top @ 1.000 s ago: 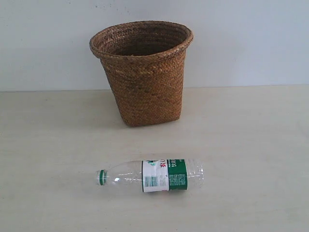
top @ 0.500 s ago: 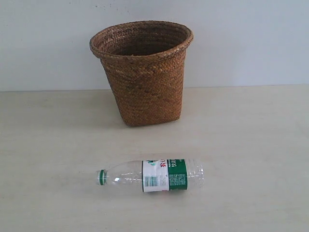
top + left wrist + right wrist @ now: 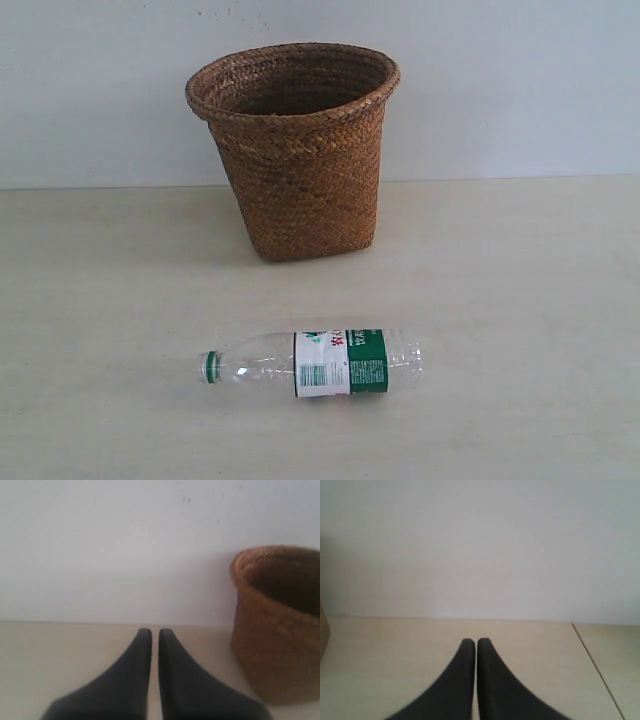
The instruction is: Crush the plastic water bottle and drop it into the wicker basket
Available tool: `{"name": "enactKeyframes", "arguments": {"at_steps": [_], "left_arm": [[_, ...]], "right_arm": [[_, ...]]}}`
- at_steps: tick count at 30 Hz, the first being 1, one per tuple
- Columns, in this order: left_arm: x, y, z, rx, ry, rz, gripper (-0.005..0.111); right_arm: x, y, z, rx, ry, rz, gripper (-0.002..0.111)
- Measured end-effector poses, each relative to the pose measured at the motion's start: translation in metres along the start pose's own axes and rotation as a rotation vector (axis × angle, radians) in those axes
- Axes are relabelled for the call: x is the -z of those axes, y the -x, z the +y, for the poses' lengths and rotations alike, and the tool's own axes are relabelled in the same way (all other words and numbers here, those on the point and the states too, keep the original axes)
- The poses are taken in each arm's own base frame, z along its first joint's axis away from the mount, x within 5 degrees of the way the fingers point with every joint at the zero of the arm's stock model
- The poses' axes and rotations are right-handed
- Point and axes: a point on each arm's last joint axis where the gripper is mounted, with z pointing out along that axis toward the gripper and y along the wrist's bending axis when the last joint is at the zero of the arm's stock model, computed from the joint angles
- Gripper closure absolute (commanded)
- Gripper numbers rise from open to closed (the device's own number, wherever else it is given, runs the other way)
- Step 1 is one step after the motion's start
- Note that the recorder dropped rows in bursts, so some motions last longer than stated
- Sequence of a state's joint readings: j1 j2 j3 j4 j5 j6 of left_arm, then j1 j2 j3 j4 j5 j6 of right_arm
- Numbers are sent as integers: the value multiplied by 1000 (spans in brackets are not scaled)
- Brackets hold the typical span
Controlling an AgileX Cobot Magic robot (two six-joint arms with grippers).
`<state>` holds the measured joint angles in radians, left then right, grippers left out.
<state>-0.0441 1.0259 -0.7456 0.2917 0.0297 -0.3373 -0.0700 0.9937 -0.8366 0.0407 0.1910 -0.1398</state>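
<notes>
The plastic water bottle (image 3: 315, 365) lies on its side on the pale table, uncrushed, green cap pointing left and label toward the right. Behind it stands the wicker basket (image 3: 295, 150), upright, near the wall. Neither arm shows in the exterior view. In the left wrist view my left gripper (image 3: 155, 632) is shut with nothing between its black fingers, high over the table, and the basket (image 3: 280, 630) stands beside it. My right gripper (image 3: 476, 642) is also shut and empty; a sliver of the basket (image 3: 323, 635) shows at the picture's edge. The bottle is out of both wrist views.
A white wall (image 3: 500, 80) rises behind the table. A thin seam (image 3: 595, 665) runs across the tabletop near the right gripper. The beige tabletop (image 3: 520, 300) spreads out on both sides of the bottle.
</notes>
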Motion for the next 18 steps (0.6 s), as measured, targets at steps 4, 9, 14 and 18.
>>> {"name": "enactKeyframes", "arguments": {"at_steps": [4, 9, 14, 18], "left_arm": [[-25, -14, 8, -200, 69, 252, 102], [-46, -30, 7, -389, 10, 487, 102], [-57, -46, -15, -598, -196, 557, 102], [-62, -61, -41, -760, -395, 594, 102]], "right_arm": [[-25, -1, 21, 140, 112, 163, 108], [-51, -5, 62, 329, 311, 403, 108], [-62, -17, 91, 443, 455, 487, 108], [-68, -26, 115, 486, 622, 554, 108]]}}
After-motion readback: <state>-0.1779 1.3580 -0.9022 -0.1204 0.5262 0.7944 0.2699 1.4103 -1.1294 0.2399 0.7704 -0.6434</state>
